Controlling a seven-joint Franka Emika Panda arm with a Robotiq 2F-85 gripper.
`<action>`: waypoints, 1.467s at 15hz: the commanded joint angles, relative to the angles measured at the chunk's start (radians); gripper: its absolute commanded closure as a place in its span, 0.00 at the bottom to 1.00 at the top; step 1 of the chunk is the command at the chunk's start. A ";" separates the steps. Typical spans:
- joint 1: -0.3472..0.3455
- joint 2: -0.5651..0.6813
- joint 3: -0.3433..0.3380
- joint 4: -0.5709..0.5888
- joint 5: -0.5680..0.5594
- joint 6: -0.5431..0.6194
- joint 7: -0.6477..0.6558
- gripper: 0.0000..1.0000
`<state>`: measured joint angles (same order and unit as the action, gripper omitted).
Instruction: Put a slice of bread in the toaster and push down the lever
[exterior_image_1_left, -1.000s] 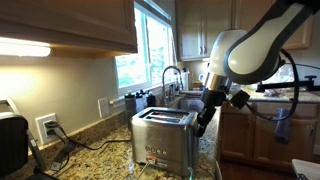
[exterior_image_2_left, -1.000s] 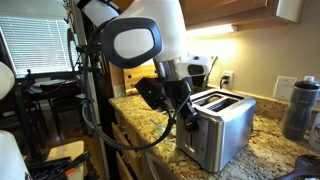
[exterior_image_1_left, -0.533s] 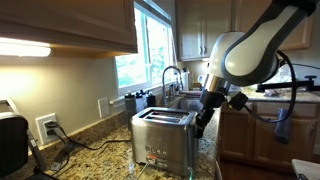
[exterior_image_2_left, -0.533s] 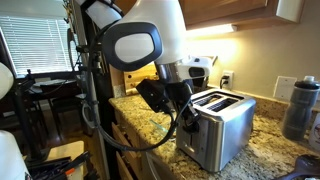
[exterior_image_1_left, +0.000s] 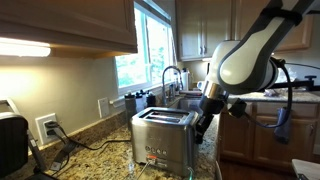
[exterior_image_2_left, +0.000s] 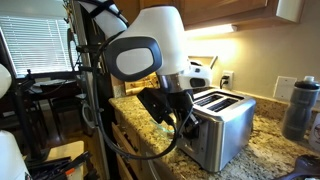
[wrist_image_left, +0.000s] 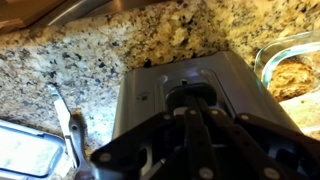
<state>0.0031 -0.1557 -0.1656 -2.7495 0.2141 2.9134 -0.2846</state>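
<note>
Two slots run along the top of the boxy brushed stainless-steel toaster (exterior_image_1_left: 163, 138), which stands on a speckled tan granite countertop (exterior_image_1_left: 100, 155) in an exterior view; the small red marks low on its front panel are too small to read, and what the slots hold cannot be made out. A black Robotiq gripper (exterior_image_1_left: 201, 126) hangs from the white rounded arm (exterior_image_1_left: 245, 60) and sits right against the toaster's narrow end, but how far its fingers are parted cannot be told from here. Behind stand a curved metal tap (exterior_image_1_left: 170, 76) under a bright window, wooden cabinets, and a black appliance (exterior_image_1_left: 12, 142) at the far edge. In an exterior view from the opposite side, the gripper (exterior_image_2_left: 183, 118) presses up to the near end of the toaster (exterior_image_2_left: 225, 125), whose satin sides have rounded corners; a tall grey bottle (exterior_image_2_left: 300, 106) stands well apart on the stone. In the wrist view, the dark gripper body fills the lower frame and its fingers (wrist_image_left: 190, 112) converge on the grey end panel of the toaster (wrist_image_left: 150, 85), at a narrow vertical slot; whether they are closed on anything there stays unclear. Beside it lies a clear glass dish (wrist_image_left: 285, 48) with brown, crumbly contents.
</note>
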 joint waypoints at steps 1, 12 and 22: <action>0.040 0.044 -0.024 -0.032 0.079 0.067 -0.087 0.96; 0.104 0.111 -0.019 -0.035 0.414 0.148 -0.350 0.95; 0.017 0.042 -0.015 -0.008 0.282 0.062 -0.295 0.96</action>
<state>0.0608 -0.0771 -0.1764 -2.7507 0.5787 3.0242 -0.6224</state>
